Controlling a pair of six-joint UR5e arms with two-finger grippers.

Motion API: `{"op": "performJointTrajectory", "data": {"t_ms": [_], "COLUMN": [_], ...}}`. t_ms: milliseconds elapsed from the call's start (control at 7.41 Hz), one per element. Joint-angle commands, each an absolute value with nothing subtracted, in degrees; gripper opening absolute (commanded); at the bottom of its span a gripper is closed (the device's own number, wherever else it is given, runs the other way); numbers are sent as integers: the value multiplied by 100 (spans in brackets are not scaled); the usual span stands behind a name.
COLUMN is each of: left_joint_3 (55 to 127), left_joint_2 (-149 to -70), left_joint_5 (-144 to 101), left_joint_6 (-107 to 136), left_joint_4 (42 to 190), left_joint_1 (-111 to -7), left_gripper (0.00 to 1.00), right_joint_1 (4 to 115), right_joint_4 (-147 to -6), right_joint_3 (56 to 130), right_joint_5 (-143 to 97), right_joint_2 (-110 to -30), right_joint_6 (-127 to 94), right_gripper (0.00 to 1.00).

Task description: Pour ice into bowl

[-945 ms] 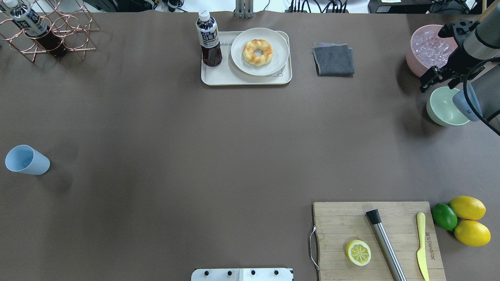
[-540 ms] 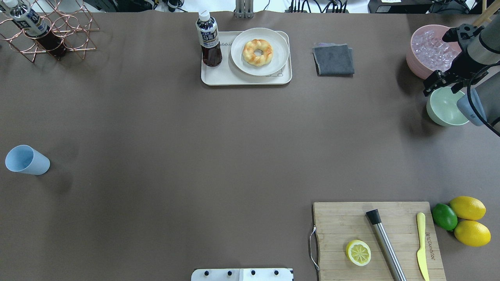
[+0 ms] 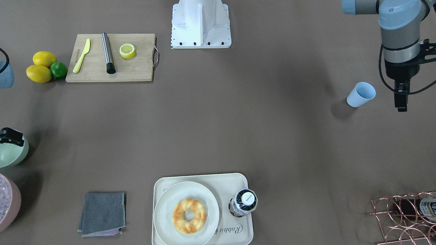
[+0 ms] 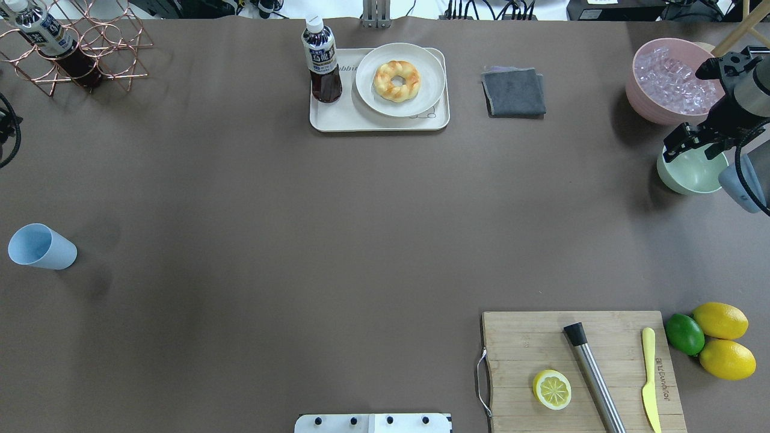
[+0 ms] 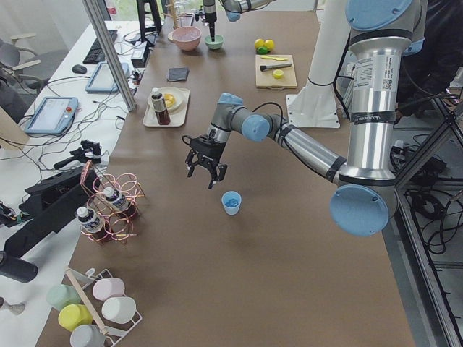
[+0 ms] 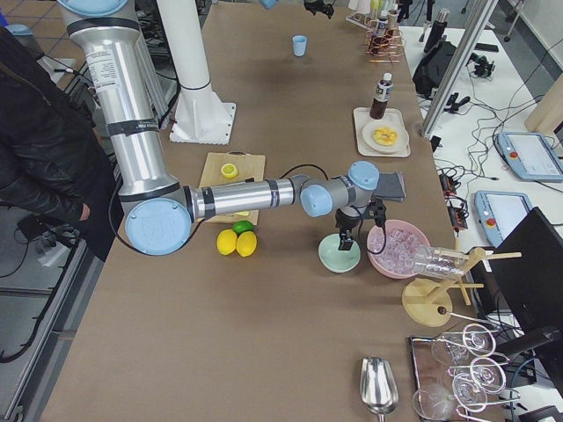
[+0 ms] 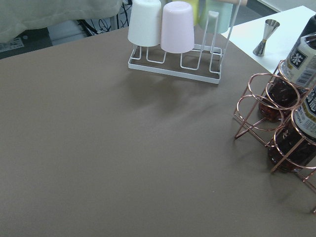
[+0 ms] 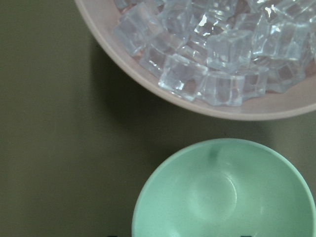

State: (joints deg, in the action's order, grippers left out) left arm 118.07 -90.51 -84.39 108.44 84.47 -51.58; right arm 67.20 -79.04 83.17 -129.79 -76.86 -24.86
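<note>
1. Toward the table's near right corner, a cutting board [image 4: 523,355] carries a lemon half [image 4: 551,389], a steel muddler [image 4: 595,379] and a yellow knife [image 4: 649,379]. Two lemons [image 4: 720,320] and a lime [image 4: 684,334] lie just beside it at the right edge.
2. At the left edge a blue cup [image 4: 42,246] stands upright. The left gripper [image 5: 205,177] hangs over the table near the cup but apart from it, fingers spread, holding nothing.
3. Farther along the right edge sits the mint-green bowl [image 4: 680,180]. The right gripper [image 4: 692,143] hovers right over it, covering its far rim in the overhead view. Its fingers point down, wide apart and holding nothing. In the right wrist view the two fingertips just show at the bottom edge, either side of the bowl's left rim.
4. Just beyond the bowl, across a narrow strip of table, the pink bowl [image 4: 636,99] fills the far right corner, heaped with ice cubes [image 4: 674,78].
5. Along the far edge lie a grey cloth [image 4: 513,91] and a tray [image 4: 337,117] with a doughnut [image 4: 397,80] and a bottle [image 4: 322,60].
</note>
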Motion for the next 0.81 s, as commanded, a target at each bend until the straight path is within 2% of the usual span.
{"op": "performJointTrajectory", "data": {"t_ms": [0,405,540,675], "left_joint_3": [11795,11664,11376,11016], "left_joint_2": [-9462,-10676,-10800,-10810], "left_joint_5": [-7999,-7998,-7989,-7989], "left_joint_6": [12124,13207,13480,13700], "left_joint_4": [7022,4787,4651,4658], "left_joint_1": [-4354,-3746,-3596,-3464], "left_gripper": [96,96,96,96], "right_joint_1": [6435,6223,6223,6231], "right_joint_4": [-7332,-7260,-7260,-7260], "right_joint_3": [8192,8253,8262,8297], "right_joint_5": [-12912,-12762,-12762,-12770], "right_joint_2": [-7787,-7778,-7787,-7805], "right_joint_6": [-3039,-3278,-3235,-3226], "right_gripper": [86,85,59,37]}}
